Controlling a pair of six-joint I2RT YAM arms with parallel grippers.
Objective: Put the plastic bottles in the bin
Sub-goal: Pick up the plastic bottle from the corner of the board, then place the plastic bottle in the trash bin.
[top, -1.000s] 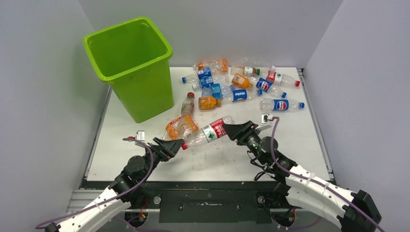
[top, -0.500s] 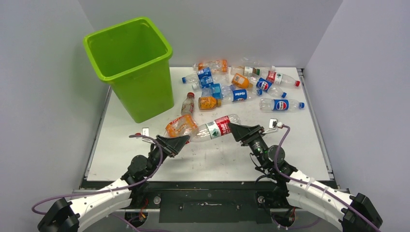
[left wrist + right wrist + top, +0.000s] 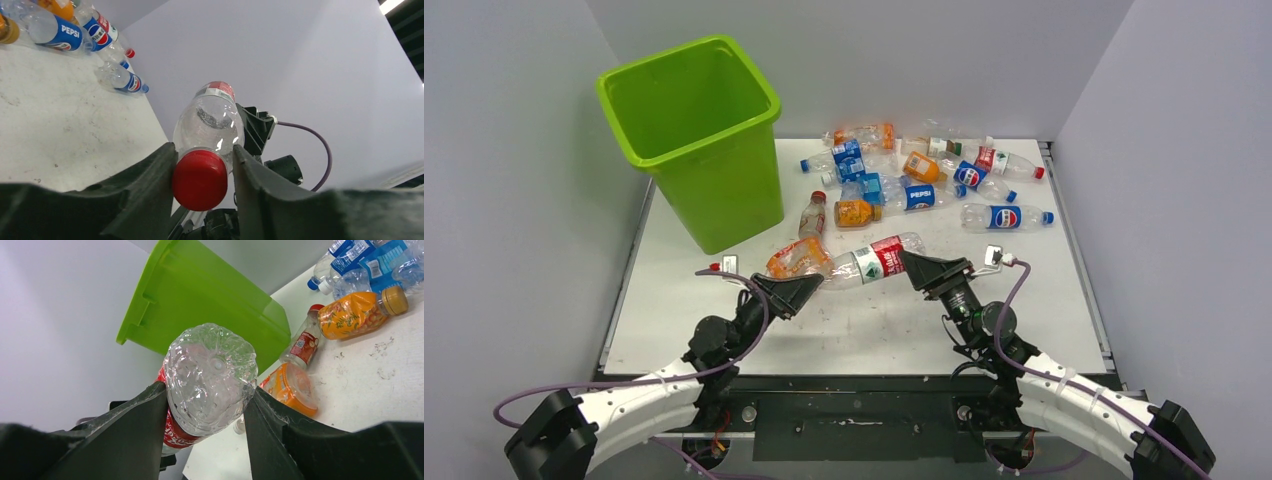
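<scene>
There: the left gripper (image 3: 807, 287) has just clamped onto the red cap (image 3: 200, 179) of the red-label bottle (image 3: 871, 263), while the right gripper (image 3: 912, 264) grasps its base. The bottle hangs between them above the bench (image 3: 874, 335), near the lime-green bin (image 3: 719, 205). It looks like a handover.

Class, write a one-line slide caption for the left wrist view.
Left hand pinches the red cap of a clear red-labelled bottle; Pepsi bottles lie on the table beyond.

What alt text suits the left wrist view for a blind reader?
The left gripper grips the red cap of a clear red-labelled bottle, whose far end the right gripper holds. Pepsi bottles lie on the white table behind.
</scene>
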